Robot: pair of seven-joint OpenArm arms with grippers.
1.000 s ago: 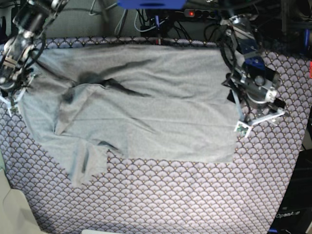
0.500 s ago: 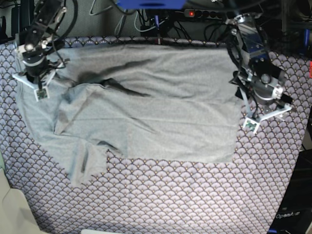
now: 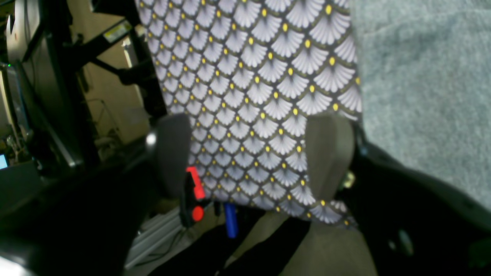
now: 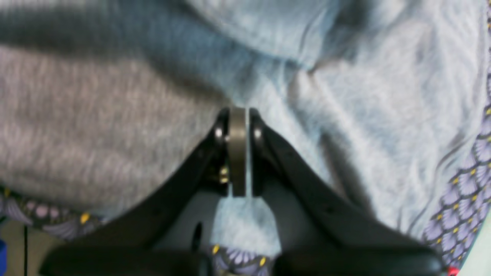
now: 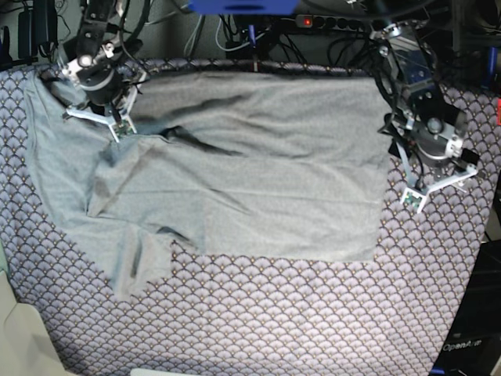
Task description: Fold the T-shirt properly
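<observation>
The light grey T-shirt [image 5: 258, 180] lies spread and rumpled over the purple scallop table cloth [image 5: 313, 313], with a dark neckline fold left of centre. At the far left corner my right gripper [image 5: 102, 121] is shut and empty above the shirt; the right wrist view shows the fingers [image 4: 238, 153] pressed together with the T-shirt [image 4: 345, 115] lying below them. My left gripper [image 5: 434, 188] hovers just off the shirt's right edge. Its pads [image 3: 330, 153] stand wide apart over bare cloth, and the T-shirt [image 3: 422, 96] lies beside them, untouched.
A power strip and cables [image 5: 313, 22] run behind the far table edge. The table's right edge drops off close to the left gripper, with a dark frame [image 3: 76, 96] and floor beyond. A pale object [image 5: 23, 337] sits at the near left corner.
My right gripper has moved from the left edge up and to the right, toward the far side. The left gripper has drifted slightly right, off the shirt's edge.
</observation>
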